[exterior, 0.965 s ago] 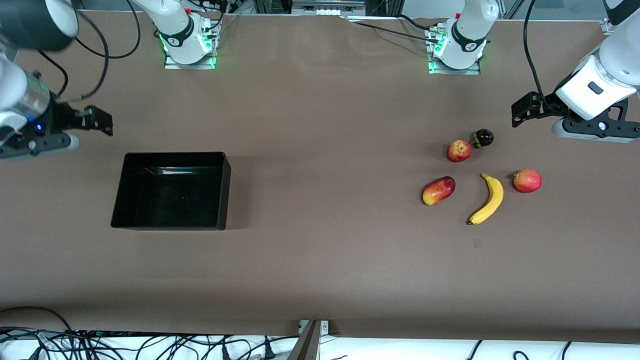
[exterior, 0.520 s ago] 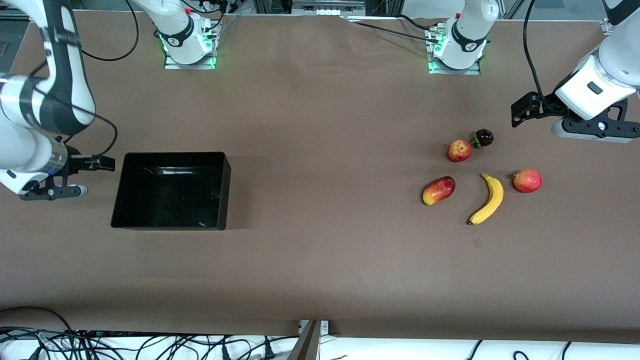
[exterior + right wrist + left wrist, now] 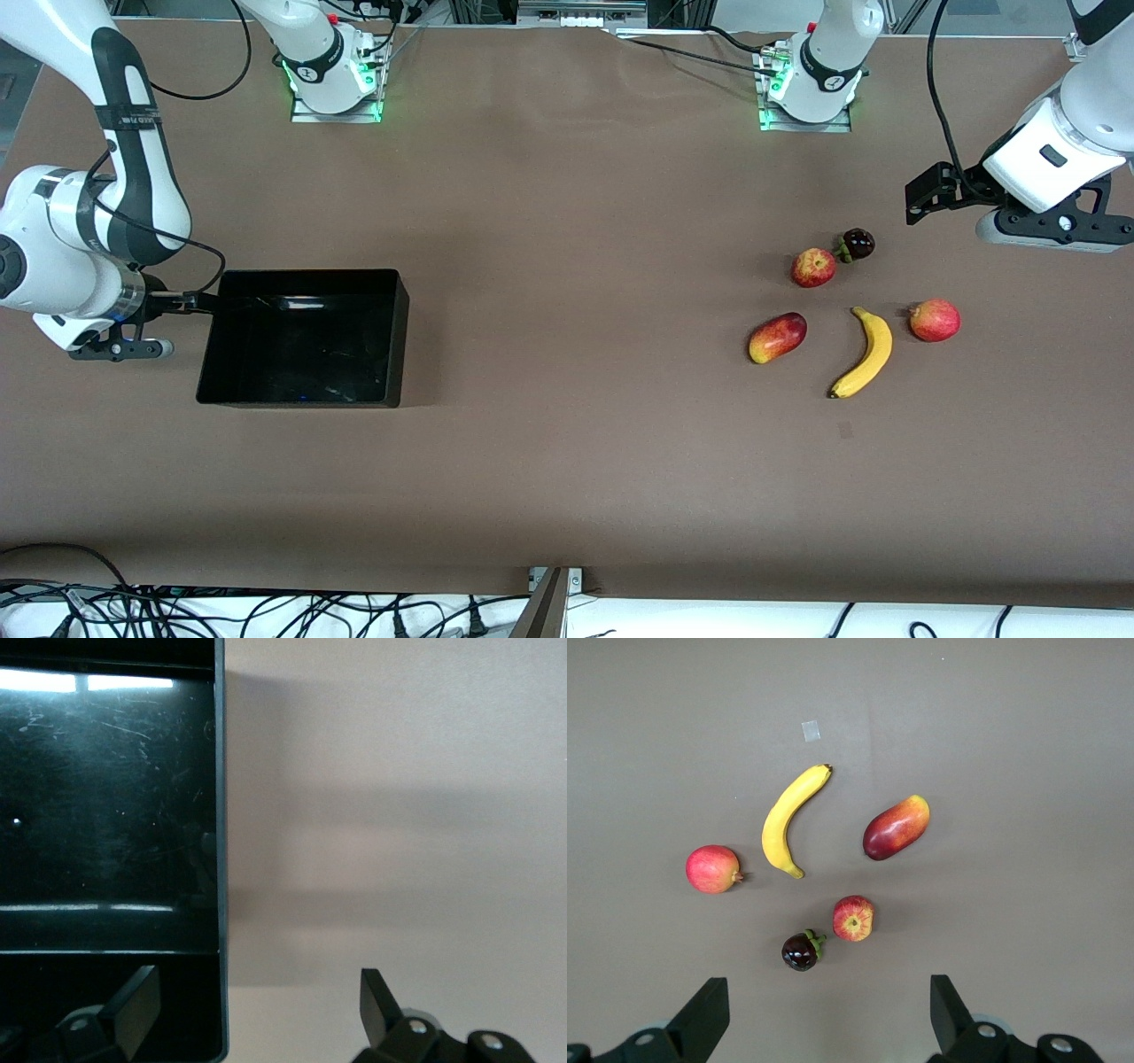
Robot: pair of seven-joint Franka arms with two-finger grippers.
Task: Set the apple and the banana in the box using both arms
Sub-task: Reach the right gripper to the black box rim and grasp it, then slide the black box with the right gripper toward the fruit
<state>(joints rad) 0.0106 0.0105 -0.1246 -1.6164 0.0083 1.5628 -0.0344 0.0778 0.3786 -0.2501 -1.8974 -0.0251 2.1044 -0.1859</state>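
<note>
While the small red yellow-streaked apple (image 3: 813,267) and curved yellow banana (image 3: 865,352) sit mid-right, the empty glossy black box (image 3: 397,332) is mid-left. Left gripper (image 3: 824,1019) hovers spread, empty. Right gripper (image 3: 257,1010), fingers apart, straddles the box wall; descending risks shoving it.

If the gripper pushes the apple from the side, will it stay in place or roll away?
The apple is round and lies free on the flat table, so it would probably roll. It may bump the dark fruit close beside it. Its skin looks smooth, perhaps slippery between fingers.
</note>
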